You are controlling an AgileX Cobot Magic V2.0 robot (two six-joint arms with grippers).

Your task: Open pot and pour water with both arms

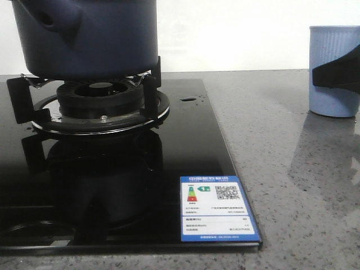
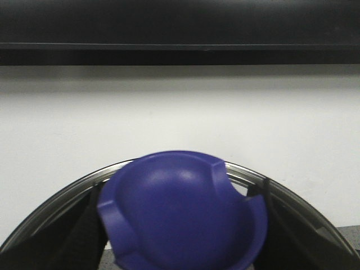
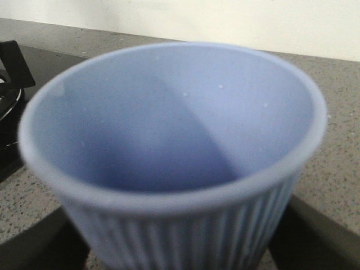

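Evidently the lid knob [image 2: 183,211], a rounded purple-blue cap, is framed closely by the left gripper [image 2: 180,247], with a dark finger seen on either side; whether the jaws are clamped on it cannot be told, since the contact is hidden. The pot [image 1: 90,36] is seated on the burner stand [image 1: 101,104] of the black glass hob [image 1: 112,185], which fills the left part of the worktop [image 1: 292,180] up to its near edge. The light blue ribbed cup [image 1: 333,70] stands at the far right of the worktop, well apart from the pot, and appears to be gripped at mid-height by the right gripper [image 1: 337,76], a dark finger being pressed against its wall.

The lid is judged best lifted straight up, kept level until its rim [image 2: 62,202] is free of the pot's mouth, then carried aside so that the cup can be brought over and tilted.

Only the left wrist view shows the knob and the lid's metal rim; in the front view the pot's top is cut off. Only the right wrist view shows the cup's interior, where no water can be made out for certain.
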